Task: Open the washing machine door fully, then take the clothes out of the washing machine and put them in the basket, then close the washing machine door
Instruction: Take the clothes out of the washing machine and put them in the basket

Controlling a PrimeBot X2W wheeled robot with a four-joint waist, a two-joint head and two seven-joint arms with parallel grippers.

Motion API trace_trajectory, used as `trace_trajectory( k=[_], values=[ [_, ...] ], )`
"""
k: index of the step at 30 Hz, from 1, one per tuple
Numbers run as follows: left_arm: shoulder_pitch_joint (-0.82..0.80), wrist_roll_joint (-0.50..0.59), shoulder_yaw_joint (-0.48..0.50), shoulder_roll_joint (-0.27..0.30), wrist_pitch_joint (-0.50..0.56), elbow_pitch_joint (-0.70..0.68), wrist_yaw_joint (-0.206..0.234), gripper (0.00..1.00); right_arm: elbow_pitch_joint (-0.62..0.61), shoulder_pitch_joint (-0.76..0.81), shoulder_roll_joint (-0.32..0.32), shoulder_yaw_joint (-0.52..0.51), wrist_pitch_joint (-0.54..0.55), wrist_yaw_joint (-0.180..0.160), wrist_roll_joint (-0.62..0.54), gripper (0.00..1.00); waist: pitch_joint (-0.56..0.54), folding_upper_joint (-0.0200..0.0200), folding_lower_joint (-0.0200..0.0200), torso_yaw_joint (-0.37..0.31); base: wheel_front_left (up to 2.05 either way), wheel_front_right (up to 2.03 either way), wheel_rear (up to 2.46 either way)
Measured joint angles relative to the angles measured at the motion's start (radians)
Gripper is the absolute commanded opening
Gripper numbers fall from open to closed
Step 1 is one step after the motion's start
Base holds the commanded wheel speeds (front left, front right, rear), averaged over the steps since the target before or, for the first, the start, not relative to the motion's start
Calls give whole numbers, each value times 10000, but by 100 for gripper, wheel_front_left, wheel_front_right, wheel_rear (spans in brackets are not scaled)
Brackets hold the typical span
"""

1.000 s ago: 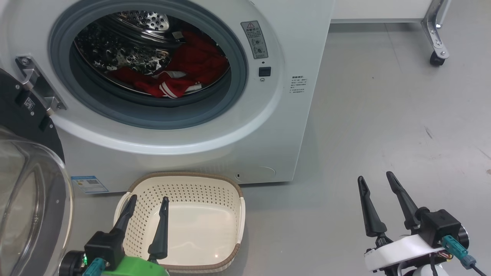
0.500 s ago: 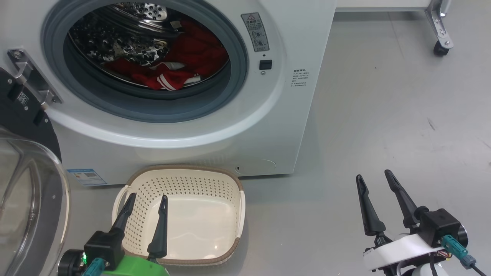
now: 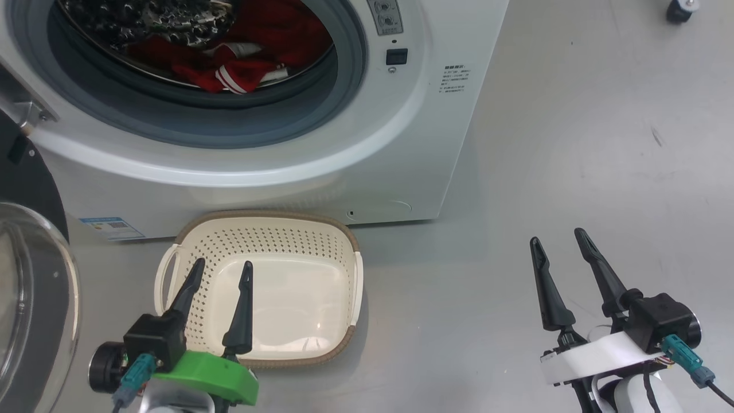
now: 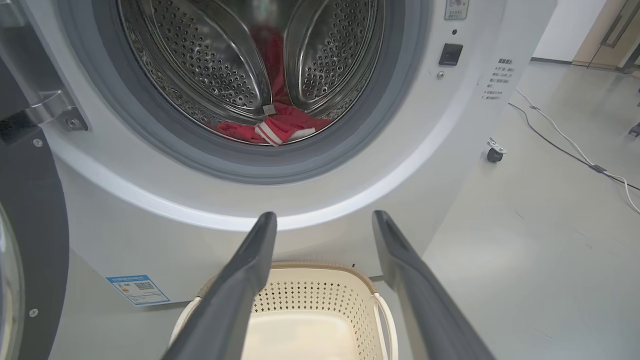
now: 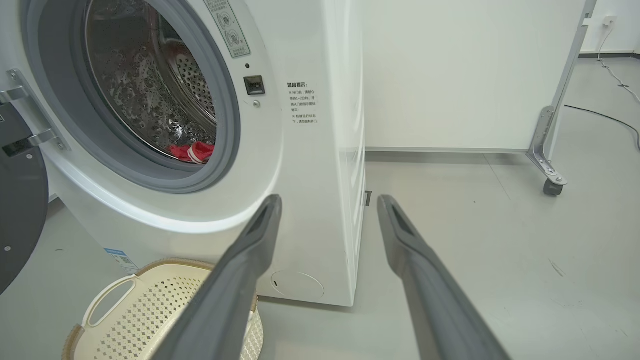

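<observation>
Door (image 3: 23, 275) stood swung open, far left. Left gripper (image 3: 224, 263) spread wide, holding nothing, over basket (image 3: 258, 217). Basket sat on floor (image 3: 516, 172) just before washer (image 3: 373, 149). Clothes (image 3: 241, 63) lay in drum (image 3: 149, 17). Right gripper (image 3: 557, 236) spread wide, holding nothing, above floor, well apart.

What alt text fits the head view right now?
White washer with its door swung open at left and red clothes inside. An empty cream basket sits on the grey floor in front. The open left gripper hangs over its near left side, and the open right gripper over the floor at lower right.
</observation>
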Motion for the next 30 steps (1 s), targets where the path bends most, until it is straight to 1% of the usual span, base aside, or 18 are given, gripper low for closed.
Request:
trace_trajectory(
  k=[11,17,22,27,30],
  values=[
    [-1345,-117,286,-23,10,660,-29,100,-349,-780,-10,119,0,2,-123,100,1369,0,0,-242,0,0,0],
    [-2640,-568,508,31,364,1072,-378,100,-462,-1198,-21,280,0,8,-117,100,2137,0,0,-436,0,0,0],
    [-3697,-972,869,274,813,1373,-577,100,-491,-1593,-27,514,0,10,69,100,2703,0,0,-660,0,0,0],
    [-4893,-1210,1177,786,1442,1557,-888,100,-522,-1862,-36,667,0,10,360,100,3162,0,0,-965,0,0,0],
    [-5586,-1290,1283,1124,1923,1745,-999,100,-539,-2096,-35,800,0,2,514,100,3390,0,0,-1177,0,0,0]
  ],
)
